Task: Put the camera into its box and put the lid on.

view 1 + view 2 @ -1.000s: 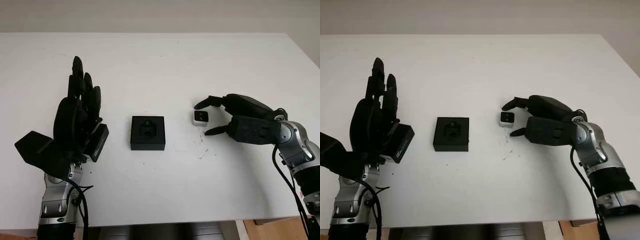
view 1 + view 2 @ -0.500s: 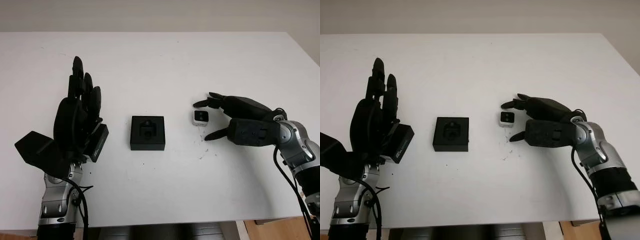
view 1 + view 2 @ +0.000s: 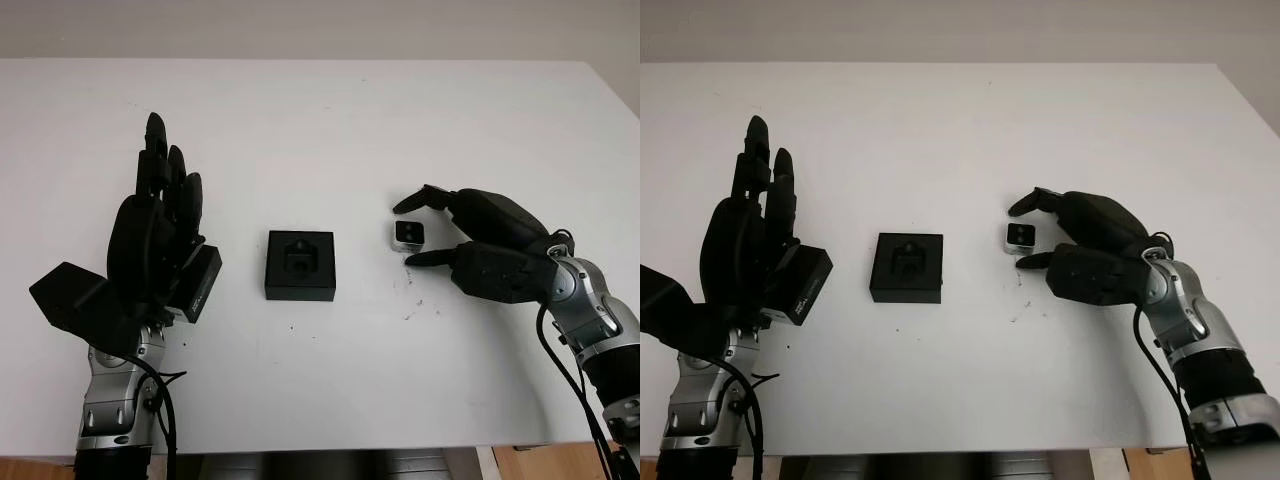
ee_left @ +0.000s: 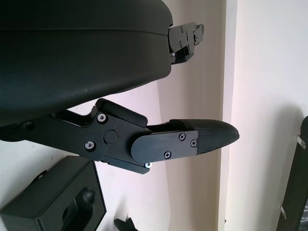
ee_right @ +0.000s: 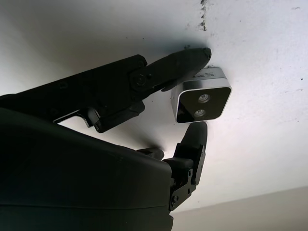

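Right hand (image 3: pixel 425 228) closing on the camera (image 3: pixel 407 235) on the tabletop (image 3: pixel 330 130). Left hand (image 3: pixel 160 240) raised, open, holding nothing. Box (image 3: pixel 300 265) between.

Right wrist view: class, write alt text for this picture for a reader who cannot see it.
A small silver-edged camera with a dark, two-lens face sits on a white table, flanked by the black fingers of the right robot hand, which close in on two sides. Whether the fingers touch it is unclear.
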Robot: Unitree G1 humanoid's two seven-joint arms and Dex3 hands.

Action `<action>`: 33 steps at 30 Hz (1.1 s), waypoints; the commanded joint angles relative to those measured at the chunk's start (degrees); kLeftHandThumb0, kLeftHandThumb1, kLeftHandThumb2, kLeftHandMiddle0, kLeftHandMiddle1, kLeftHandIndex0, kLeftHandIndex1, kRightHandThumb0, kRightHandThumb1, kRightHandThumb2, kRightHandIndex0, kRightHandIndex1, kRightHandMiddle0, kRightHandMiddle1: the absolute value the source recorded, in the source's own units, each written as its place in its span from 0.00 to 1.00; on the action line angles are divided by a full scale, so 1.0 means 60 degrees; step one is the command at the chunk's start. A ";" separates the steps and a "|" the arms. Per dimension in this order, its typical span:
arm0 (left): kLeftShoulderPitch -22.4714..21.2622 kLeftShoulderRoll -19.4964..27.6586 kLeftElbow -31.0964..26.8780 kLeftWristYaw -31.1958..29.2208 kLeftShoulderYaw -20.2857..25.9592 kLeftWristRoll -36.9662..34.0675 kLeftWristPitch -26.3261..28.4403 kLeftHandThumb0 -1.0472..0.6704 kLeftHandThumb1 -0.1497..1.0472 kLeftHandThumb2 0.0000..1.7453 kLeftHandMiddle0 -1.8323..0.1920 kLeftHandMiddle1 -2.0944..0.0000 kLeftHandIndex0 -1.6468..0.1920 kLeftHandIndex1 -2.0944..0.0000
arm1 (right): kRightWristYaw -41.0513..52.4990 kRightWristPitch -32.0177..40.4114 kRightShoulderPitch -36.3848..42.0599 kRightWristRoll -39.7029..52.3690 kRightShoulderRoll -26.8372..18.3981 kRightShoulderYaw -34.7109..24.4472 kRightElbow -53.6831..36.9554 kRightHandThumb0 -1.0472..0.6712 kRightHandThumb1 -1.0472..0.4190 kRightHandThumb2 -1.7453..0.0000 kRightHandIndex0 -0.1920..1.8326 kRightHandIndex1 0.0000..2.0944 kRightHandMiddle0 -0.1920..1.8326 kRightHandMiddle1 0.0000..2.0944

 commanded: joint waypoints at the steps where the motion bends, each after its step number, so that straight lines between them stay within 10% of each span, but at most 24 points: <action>1: 0.0051 0.0024 -0.0161 0.0004 -0.0011 0.0008 -0.0010 0.18 1.00 0.29 1.00 1.00 1.00 1.00 | -0.0081 -0.0200 0.0273 -0.0075 0.0129 0.0116 0.0193 0.32 0.07 0.97 0.28 0.06 0.29 0.60; 33: 0.0075 0.0039 -0.0186 0.0033 -0.0035 0.0052 0.0035 0.19 1.00 0.30 1.00 1.00 1.00 1.00 | -0.1456 -0.1088 0.0088 0.0419 0.0668 -0.0355 0.1056 0.36 0.06 0.97 0.31 0.08 0.27 0.70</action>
